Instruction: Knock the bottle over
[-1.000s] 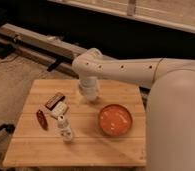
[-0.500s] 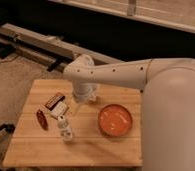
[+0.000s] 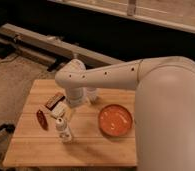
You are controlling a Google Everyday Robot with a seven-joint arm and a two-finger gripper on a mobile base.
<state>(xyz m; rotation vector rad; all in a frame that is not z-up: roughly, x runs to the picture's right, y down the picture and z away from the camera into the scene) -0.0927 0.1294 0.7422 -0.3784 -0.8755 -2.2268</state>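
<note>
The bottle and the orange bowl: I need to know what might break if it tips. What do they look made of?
Bottle: likely white matte plastic, opaque.
Orange bowl: glossy, plastic or glazed ceramic, unclear.
Table: pale wood, visible planks.
The claw hangs above the table near the bottle.

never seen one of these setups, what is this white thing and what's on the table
The big white shape is a robot arm, seen from a single camera looking down on it from above and behind. It reaches from the right over a wooden table. At its end is the gripper, a two-finger claw, hanging well above the table near the middle.

On the table: a small white bottle standing upright just in front of the gripper, an orange bowl to the right, a reddish-brown packet on the left, and a brown and white snack pack behind it. Something pale stands behind the arm, mostly hidden.

Nothing appears to be held. The bottle has not been knocked over.
</note>
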